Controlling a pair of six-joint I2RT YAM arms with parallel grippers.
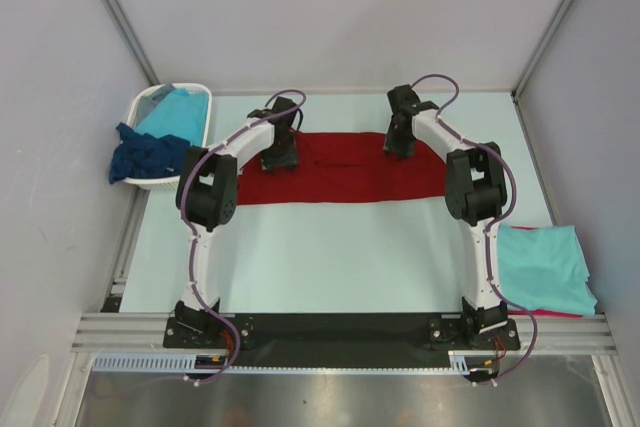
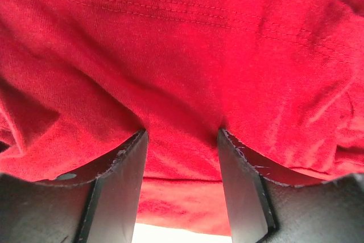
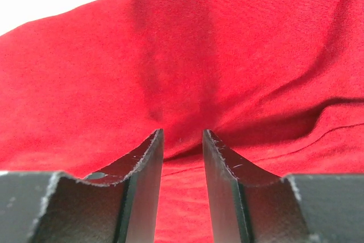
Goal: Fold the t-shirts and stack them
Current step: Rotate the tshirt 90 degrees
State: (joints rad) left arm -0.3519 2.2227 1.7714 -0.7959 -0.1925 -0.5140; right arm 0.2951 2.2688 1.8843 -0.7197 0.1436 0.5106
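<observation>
Pale table (image 1: 330,257) under dark red t-shirt (image 1: 340,172), left fingers (image 2: 122,180) and right fingers (image 3: 142,174) spread, tips on cloth.

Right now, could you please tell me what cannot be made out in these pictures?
Top view: arms cover parts of the red shirt.
Top view: the turquoise shirt hides most of another red one.
Right wrist view: whether the right gripper pinches cloth; its tips sink in.

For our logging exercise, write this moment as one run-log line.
Item: dark red t-shirt laid across table | left gripper: jaws apart, down on shirt | right gripper: jaws apart, down on shirt | stack: turquoise t-shirt at right
</observation>
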